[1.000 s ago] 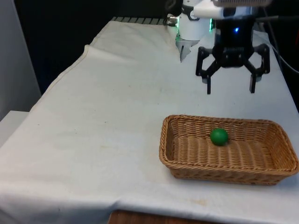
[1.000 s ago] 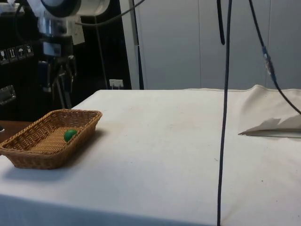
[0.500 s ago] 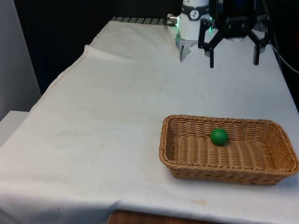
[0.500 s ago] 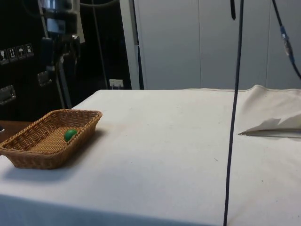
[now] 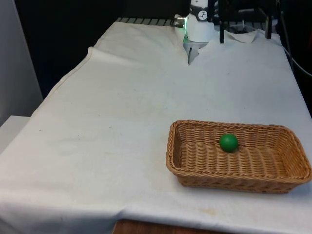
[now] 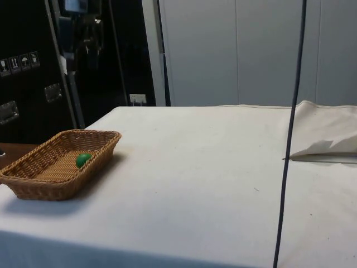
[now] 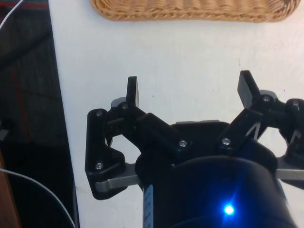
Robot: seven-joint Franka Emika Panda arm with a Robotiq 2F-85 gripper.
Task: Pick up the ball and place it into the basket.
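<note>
The green ball [image 5: 228, 142] lies inside the wicker basket [image 5: 234, 181], towards its far side, at the front view's right. In the side view the ball [image 6: 83, 160] rests in the basket [image 6: 51, 190] near the table's corner. My gripper [image 5: 244, 33] hangs high above the table beyond the basket, with just its two fingertips at the front view's upper edge. In the wrist view my gripper [image 7: 189, 88] is open, nothing sits between its fingers [image 7: 132, 90], and the basket's rim [image 7: 190, 10] lies well ahead of them over white cloth.
The robot's base [image 5: 199, 27] stands at the table's far end. A raised fold of cloth [image 6: 326, 148] lies near it. A dark cable [image 6: 290, 139] hangs in front of the side camera. Beside the basket the table drops off at its edge [image 7: 52, 95].
My gripper has risen steadily and drawn back from above the basket, staying open. The ball and basket have not moved.
</note>
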